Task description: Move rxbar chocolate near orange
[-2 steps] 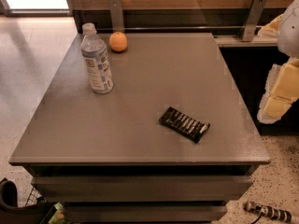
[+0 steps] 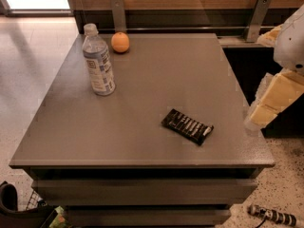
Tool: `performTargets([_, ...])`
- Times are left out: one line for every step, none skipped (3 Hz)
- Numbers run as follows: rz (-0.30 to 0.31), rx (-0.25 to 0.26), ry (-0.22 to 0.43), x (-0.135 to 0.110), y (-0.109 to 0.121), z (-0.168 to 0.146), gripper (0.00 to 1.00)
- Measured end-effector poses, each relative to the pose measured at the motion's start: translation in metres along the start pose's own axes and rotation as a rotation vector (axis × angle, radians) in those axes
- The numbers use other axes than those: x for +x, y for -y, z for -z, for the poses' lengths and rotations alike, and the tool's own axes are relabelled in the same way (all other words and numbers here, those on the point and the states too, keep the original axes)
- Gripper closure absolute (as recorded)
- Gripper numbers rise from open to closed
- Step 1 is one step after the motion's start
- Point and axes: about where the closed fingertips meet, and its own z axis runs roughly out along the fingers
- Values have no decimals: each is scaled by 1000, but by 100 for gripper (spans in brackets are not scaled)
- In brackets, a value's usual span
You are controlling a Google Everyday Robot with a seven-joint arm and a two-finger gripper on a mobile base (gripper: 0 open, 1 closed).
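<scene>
claw (image 2: 267, 102) right of table (image 2: 156, 75), rxbar chocolate (image 2: 187, 126) front-right, orange (image 2: 120, 42) far-left

On counter (image 2: 156, 80): bar (image 2: 187, 126) lies front-right, bottle (image 2: 98, 63) stands back-left, orange (image 2: 120, 42) sits just behind and right of bottle at back edge, well apart from bar; gripper (image 2: 264, 106) hangs off counter's right edge.

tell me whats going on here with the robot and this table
Nothing is being handled yet. The robot's tool hangs beyond the right edge of the table, touching nothing. The rxbar chocolate lies flat near the front right. The orange sits at the far left corner, just behind a water bottle. The bar has not yet been brought to the orange.
</scene>
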Motion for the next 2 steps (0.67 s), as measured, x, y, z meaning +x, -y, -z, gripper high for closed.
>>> performTargets([-137, -26, 142, -1, -28, -34, 0])
performTargets([-233, -27, 293, -9, -43, -67, 0])
